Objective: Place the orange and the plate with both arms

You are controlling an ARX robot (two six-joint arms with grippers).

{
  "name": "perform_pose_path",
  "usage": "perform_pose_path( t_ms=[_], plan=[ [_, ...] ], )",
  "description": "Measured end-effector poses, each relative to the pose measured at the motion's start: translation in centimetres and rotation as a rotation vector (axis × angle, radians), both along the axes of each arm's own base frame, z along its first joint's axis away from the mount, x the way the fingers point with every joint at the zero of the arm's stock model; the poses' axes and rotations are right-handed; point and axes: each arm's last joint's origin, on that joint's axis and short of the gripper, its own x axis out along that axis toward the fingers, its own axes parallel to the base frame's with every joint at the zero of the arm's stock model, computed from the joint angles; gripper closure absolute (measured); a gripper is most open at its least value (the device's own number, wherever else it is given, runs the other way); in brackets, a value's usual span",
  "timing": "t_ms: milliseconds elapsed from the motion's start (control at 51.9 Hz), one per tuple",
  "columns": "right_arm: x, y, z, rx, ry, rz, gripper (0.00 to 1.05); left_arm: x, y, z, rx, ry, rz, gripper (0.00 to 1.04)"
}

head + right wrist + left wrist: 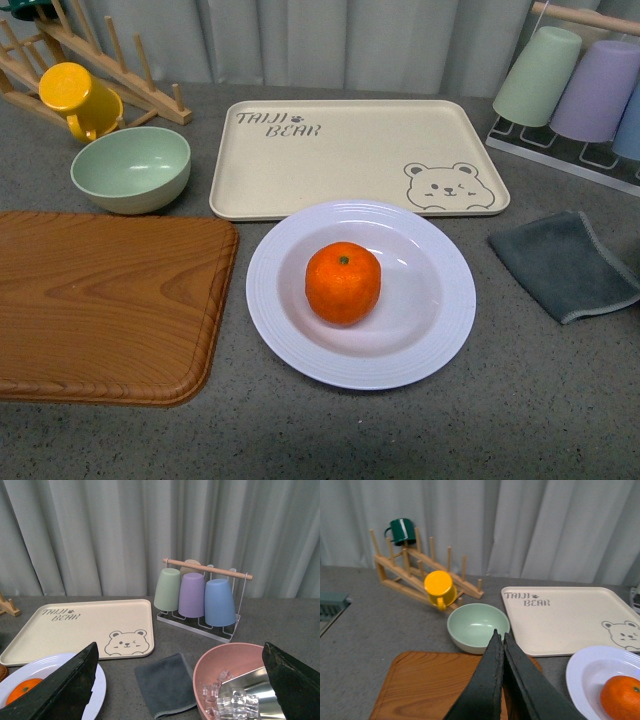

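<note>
Orange (343, 283) rests in the plate (425, 300), just before the bear tray (350, 150).
My left gripper (500, 634) is pressed together; my right gripper (180, 647) gapes wide near a pink bowl (220, 662) of ice (222, 694).

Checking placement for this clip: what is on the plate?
Only the orange, stem up, resting in the well of the plate. The surface directly under it is covered and cannot be seen.

The orange (343, 283) sits in the plate (290, 320), just before the bear tray (360, 150).
</note>
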Motion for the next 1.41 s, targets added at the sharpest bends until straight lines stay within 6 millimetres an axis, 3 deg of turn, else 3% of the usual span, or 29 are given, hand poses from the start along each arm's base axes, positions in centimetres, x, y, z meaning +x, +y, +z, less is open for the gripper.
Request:
perform_pose_path(
  t_ms=[521,1408],
  plan=[
    [0.0,0.0,0.0,0.0,0.0,0.0,0.09,-2.5,0.5,1.0,-0.001,-0.034,0.022,1.01],
    [0.0,0.0,0.0,0.0,0.0,0.0,0.09,-5.1,0.5,0.7,-0.001,-0.029,0.021,1.01]
  ],
)
